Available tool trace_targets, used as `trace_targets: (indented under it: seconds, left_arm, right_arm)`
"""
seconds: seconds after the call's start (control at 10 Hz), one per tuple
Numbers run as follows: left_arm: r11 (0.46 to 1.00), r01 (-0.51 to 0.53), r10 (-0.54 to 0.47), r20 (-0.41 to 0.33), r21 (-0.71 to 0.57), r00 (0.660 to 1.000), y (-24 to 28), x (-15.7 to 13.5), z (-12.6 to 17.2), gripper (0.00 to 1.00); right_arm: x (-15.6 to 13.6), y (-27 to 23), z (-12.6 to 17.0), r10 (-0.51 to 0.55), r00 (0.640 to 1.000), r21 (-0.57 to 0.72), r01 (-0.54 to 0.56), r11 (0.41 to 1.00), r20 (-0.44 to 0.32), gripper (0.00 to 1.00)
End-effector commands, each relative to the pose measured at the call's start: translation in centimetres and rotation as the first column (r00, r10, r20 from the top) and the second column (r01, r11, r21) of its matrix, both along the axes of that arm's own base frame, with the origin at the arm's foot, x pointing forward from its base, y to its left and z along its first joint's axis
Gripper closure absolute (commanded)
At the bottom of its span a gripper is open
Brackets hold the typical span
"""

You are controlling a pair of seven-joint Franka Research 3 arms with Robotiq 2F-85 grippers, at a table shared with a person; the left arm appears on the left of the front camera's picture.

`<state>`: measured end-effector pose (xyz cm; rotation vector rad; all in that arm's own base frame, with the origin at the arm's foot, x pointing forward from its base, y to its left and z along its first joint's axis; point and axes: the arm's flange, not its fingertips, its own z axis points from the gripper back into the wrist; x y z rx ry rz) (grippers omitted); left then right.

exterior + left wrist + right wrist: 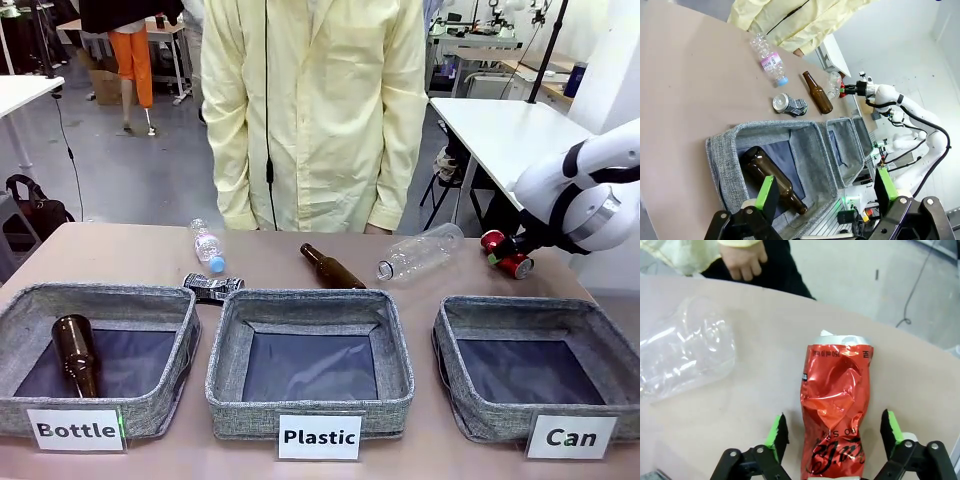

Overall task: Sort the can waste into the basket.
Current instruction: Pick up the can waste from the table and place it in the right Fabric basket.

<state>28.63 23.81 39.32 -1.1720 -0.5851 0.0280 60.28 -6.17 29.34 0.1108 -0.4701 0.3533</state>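
now the right pincer (pixel 835 418) stands wide astride the crushed red can (pixel 837 390), not touching it on either side.

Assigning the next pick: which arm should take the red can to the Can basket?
Right. The right gripper straddles the red can, near the Can basket; the left gripper hangs at the Bottle bin, the far end.

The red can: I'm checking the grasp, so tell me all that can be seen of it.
The red can is shiny crumpled metal, crushed and creased, with a silver end and small print. It lies on its side on the tan table, between the open jaws of the right gripper, with gaps showing on both sides. A clear plastic bottle lies nearby, apart.
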Motion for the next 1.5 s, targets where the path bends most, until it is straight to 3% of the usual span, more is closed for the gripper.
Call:
trace_targets:
  seconds: [0.0,0.1,0.9,1.2,1.4]
  left_arm:
    - [1.0,-0.001,0.001,0.031,-0.014,1.0,0.0,0.0,0.1,0.0]
    - [1.0,-0.001,0.001,0.031,-0.014,1.0,0.0,0.0,0.1,0.0]
    - [1.0,-0.001,0.001,0.031,-0.014,1.0,0.0,0.0,0.1,0.0]
    - [1.0,-0.001,0.001,0.031,-0.014,1.0,0.0,0.0,0.1,0.0]
    - [1.0,-0.001,0.001,0.031,-0.014,1.0,0.0,0.0,0.1,0.0]
  right_arm:
    - [-0.1,-0.1,0.0,0.005,0.999,0.01,-0.006,1.0,0.034,0.6]
    - [-0.1,-0.1,0.0,0.005,0.999,0.009,-0.005,1.0,0.031,0.98]
    - [-0.4,-0.5,0.5,0.008,0.999,0.019,-0.009,1.0,0.033,1.0]
    - [-2.9,-0.6,4.4,0.044,0.997,0.046,-0.047,0.998,0.065,1.0]
    - [-7.1,-0.5,9.6,0.145,0.988,0.09,-0.15,0.985,0.058,1.0]
